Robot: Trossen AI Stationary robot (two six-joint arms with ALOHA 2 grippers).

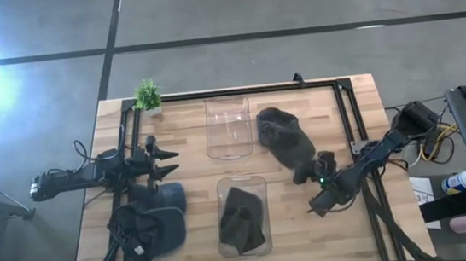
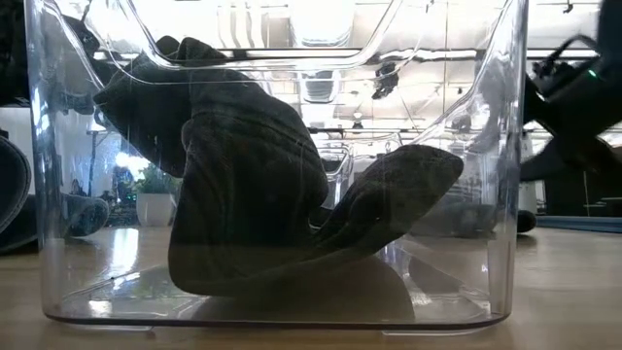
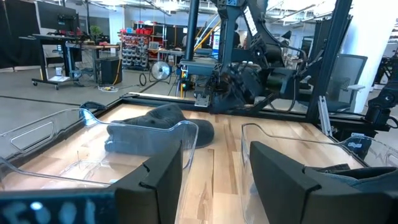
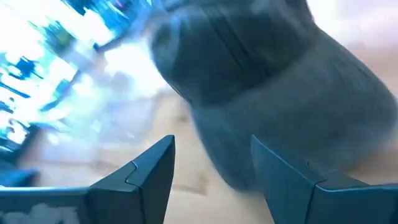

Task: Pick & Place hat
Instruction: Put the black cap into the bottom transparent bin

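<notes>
A grey hat lies on the wooden table, to the right of the empty far clear bin. It also shows in the right wrist view and the left wrist view. My right gripper is open at the hat's near end, its fingers pointing at the hat and holding nothing. A dark olive hat lies crumpled on the floor of the near clear bin. My left gripper is open and empty at the table's left, left of the bins.
Dark blue hats lie at the table's near left, beside the left arm. A small green plant stands at the far left corner. A black frame runs along the table's edges. Bare wood lies between the two bins.
</notes>
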